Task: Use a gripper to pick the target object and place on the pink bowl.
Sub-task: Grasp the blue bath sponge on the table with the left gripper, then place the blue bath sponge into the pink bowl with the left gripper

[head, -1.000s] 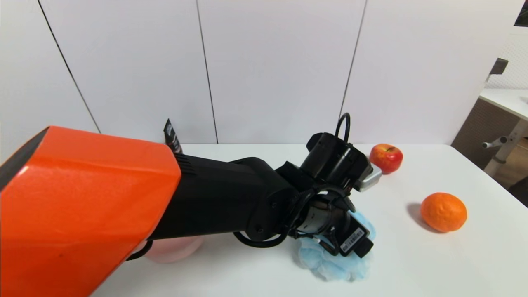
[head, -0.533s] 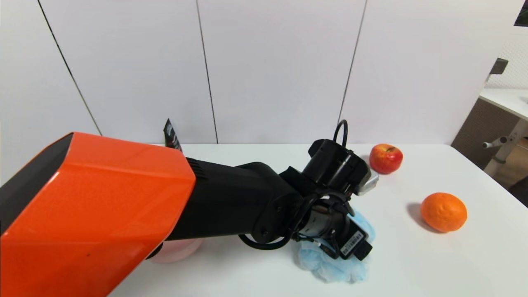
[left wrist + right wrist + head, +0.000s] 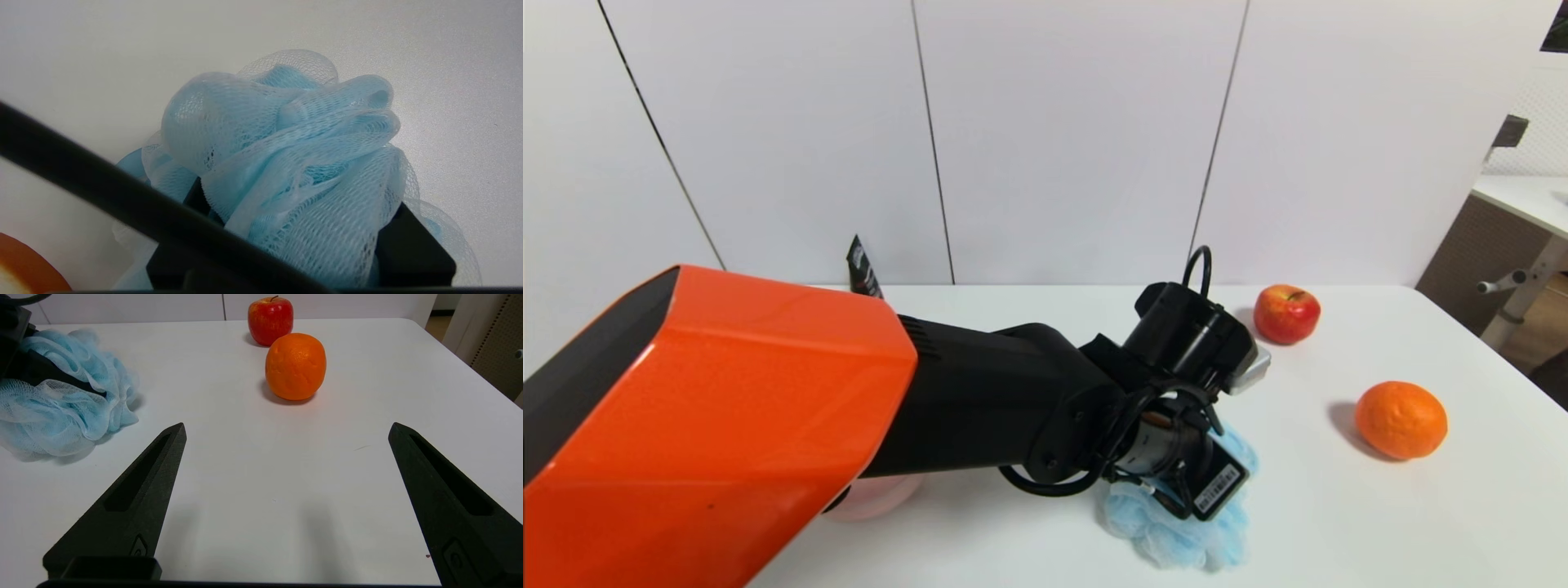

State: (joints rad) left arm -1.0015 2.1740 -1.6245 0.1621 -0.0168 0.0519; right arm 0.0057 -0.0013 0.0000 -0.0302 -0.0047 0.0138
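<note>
Head view: the left pincer (image 3: pixel 1188 490) is down on the light-blue bath puff (image 3: pixel 1168 535), which lies on the white desk (image 3: pixel 1339 514) near its middle, in front of the robot. The black-and-orange left arm (image 3: pixel 768 425) crosses the scene and hides most of the pink bowl (image 3: pixel 878 494), seen only as a rim well to the left of the puff. A red apple (image 3: pixel 1287 313) and an orange (image 3: pixel 1401 420) sit apart on the right side. White wall panels stand behind the desk.

Left wrist view: the pincer (image 3: pixel 302 245) is closing on the puff (image 3: pixel 286 155); 2 black fingers (image 3: pixel 412 253) press into the netting on either side. The mesh is ruffled, bunched and translucent.

Right wrist view: the right pincer (image 3: pixel 286 498) hangs over bare desk (image 3: pixel 265 465), its 2 pointed fingers (image 3: pixel 135 502) wide apart, holding nothing. The puff (image 3: pixel 61 404) lies well off to one side; the orange (image 3: pixel 295 365) and apple (image 3: pixel 270 319) stand beyond.
</note>
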